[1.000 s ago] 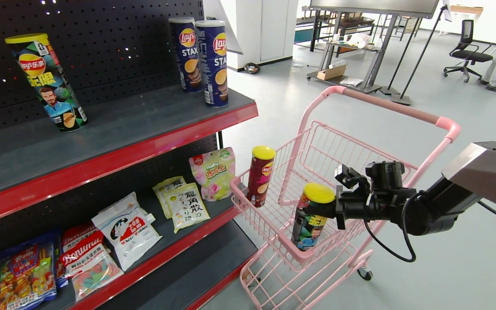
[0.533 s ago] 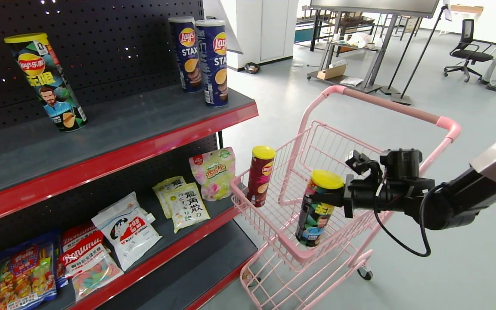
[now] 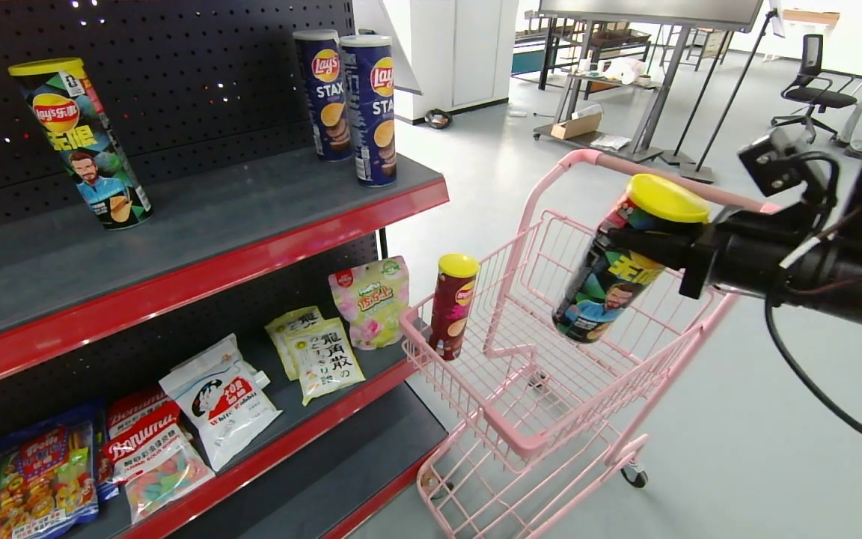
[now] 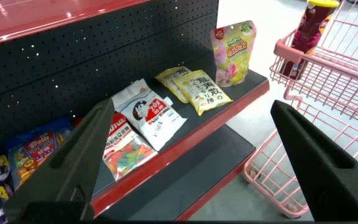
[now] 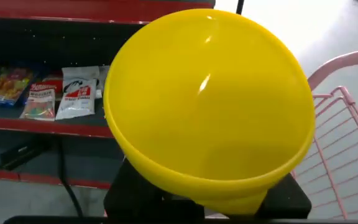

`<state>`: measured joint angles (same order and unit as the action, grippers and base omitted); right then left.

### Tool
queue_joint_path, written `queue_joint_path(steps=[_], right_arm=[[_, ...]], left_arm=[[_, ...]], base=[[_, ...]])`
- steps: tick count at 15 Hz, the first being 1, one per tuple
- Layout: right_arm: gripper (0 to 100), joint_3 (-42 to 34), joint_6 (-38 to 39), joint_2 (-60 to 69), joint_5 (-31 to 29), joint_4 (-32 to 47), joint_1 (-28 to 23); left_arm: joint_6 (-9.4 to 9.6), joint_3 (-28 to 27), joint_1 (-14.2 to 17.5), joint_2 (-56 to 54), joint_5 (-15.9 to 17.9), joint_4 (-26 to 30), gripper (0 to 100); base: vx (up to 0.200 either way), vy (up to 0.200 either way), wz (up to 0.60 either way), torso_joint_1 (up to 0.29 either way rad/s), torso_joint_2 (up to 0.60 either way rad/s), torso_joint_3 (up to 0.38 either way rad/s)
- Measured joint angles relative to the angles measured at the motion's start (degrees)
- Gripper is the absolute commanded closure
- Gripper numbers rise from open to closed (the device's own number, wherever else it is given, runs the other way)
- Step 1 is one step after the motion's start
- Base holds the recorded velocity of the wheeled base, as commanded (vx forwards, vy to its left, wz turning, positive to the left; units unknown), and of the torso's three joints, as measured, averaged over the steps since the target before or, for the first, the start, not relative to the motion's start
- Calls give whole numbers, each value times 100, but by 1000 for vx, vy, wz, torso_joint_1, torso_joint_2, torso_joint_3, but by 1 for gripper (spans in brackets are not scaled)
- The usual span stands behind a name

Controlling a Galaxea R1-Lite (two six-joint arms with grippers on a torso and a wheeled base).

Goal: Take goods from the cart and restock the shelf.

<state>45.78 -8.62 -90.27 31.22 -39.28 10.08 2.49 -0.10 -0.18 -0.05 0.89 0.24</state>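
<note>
The right claw (image 3: pixel 663 247) is clamped across the upper part of a yellow-lidded chip can (image 3: pixel 603 292), just under its lid (image 3: pixel 667 198). The can hangs in the air over the basket of the pink cart (image 3: pixel 602 159). It is tilted, with the lid toward 1 o'clock and the base toward 7 o'clock. In the right wrist view the lid (image 5: pixel 210 99) sits right before the camera.

At 9 o'clock from the held can, a maroon can (image 3: pixel 452 307) with a yellow lid stands upright in the near corner of the cart.

Further toward 9 o'clock is the shelf (image 3: pixel 214 217), with grey boards and red edges. On its upper board a matching yellow-lidded can (image 3: pixel 79 142) stands at 10 o'clock. Two blue cans (image 3: pixel 322 93) (image 3: pixel 371 108) stand side by side at 10 o'clock, near the board's end. The lower board carries snack bags (image 3: pixel 221 400).

The left claw (image 4: pixel 191 168) is spread wide with nothing between its fingers (image 4: pixel 73 174). In its wrist view it hangs over the lower board's snack bags (image 4: pixel 148 118), with the cart (image 4: pixel 291 56) and the maroon can (image 4: pixel 312 25) at 2 o'clock.
</note>
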Motion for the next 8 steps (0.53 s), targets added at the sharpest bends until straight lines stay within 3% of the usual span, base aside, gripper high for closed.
queue_joint_path(steps=[3, 8], right_arm=[[100, -394, -273, 1436, -355, 1432, -154], [100, -1251, -279, 4017, -2020, 3148, -369]], left_arm=[[-2, 0, 0, 0, 0, 2, 0], [-28, 0, 0, 0, 0, 11, 0]], base=[[0, 0, 0, 0, 0, 0], [0, 0, 0, 0, 0, 0]])
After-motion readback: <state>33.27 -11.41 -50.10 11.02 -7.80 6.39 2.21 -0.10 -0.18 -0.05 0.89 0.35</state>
